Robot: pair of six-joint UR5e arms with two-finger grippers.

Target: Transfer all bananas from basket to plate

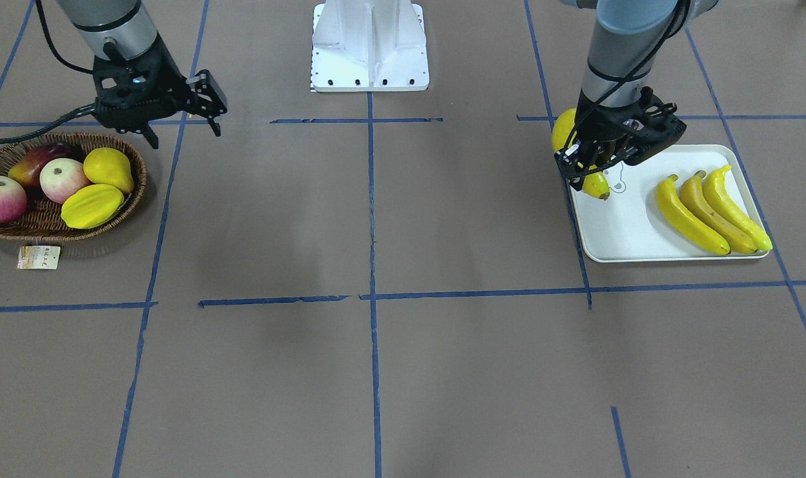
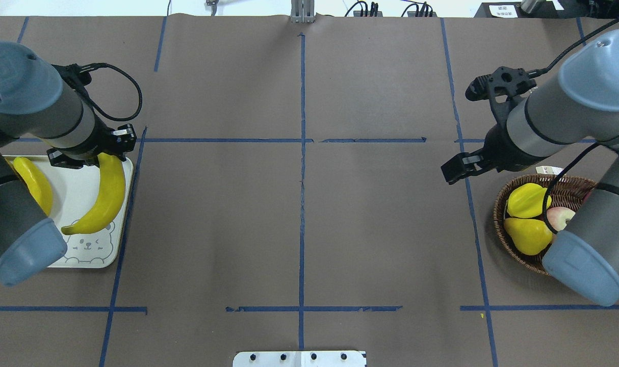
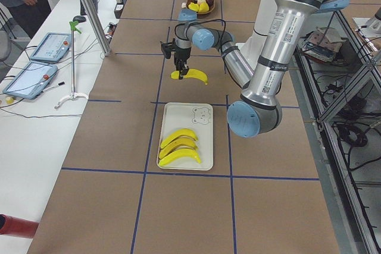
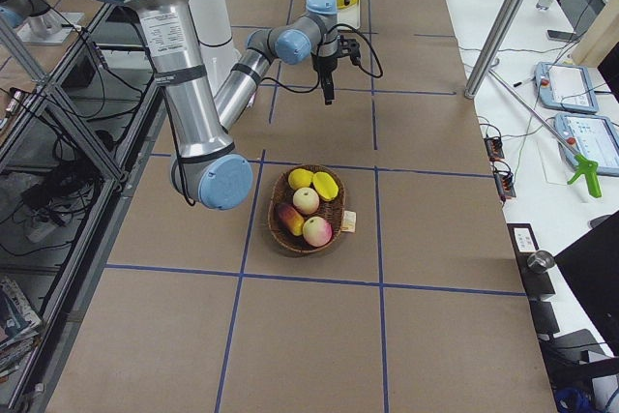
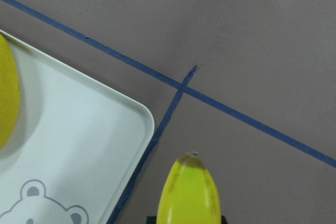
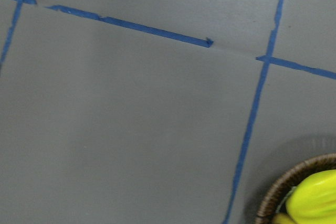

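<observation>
Over pale rectangular plastic plate's (image 1: 629,236) bear-face edge: left gripper (image 1: 589,169) clamped on last long glossy yellow banana (image 2: 105,196), poised for set-down. Three more bananas (image 1: 712,209) fill its far end. Right gripper (image 1: 185,133), spread and empty, and banana-free round brown wicker basket (image 1: 139,179): well apart from plate.

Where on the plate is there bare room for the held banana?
Bare: the plate stretch between the bear drawing and the three bananas. Crowded: the end where those three lie side by side. The fourth banana hangs in the left gripper.
</observation>
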